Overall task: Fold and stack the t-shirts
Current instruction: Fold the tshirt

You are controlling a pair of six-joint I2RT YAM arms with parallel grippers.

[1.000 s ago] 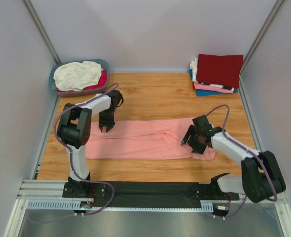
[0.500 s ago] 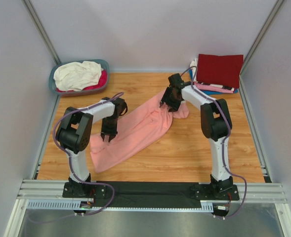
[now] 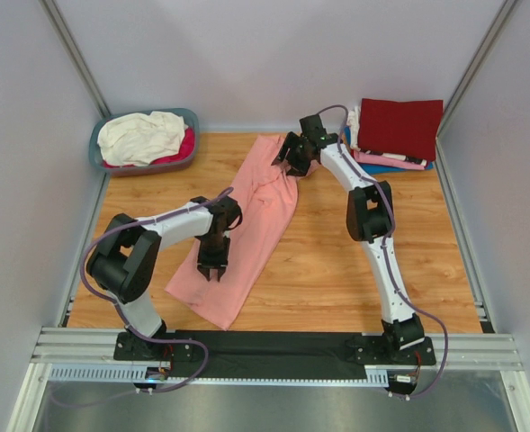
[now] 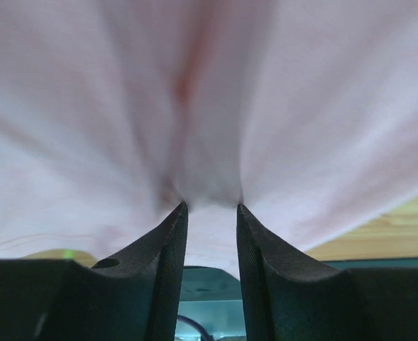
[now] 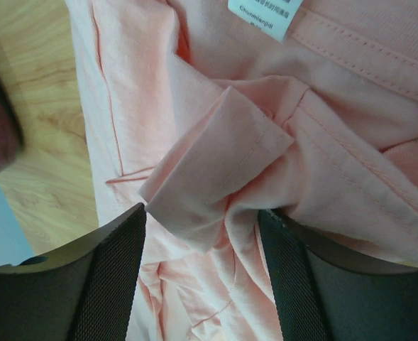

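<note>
the wooden table [image 3: 354, 270] carries three things. a salmon-pink t-shirt [image 3: 263, 211] lies across it as a long, narrow strip, slanting from the far middle down to the near left, its near end close to the front edge of the wood. a blue-grey basket [image 3: 157, 167] sits in the far left corner, well apart from the strip. in the far right corner sits a stack of folded t-shirts [image 3: 399, 128], dark red on top, with pink and blue edges showing beneath.
</note>
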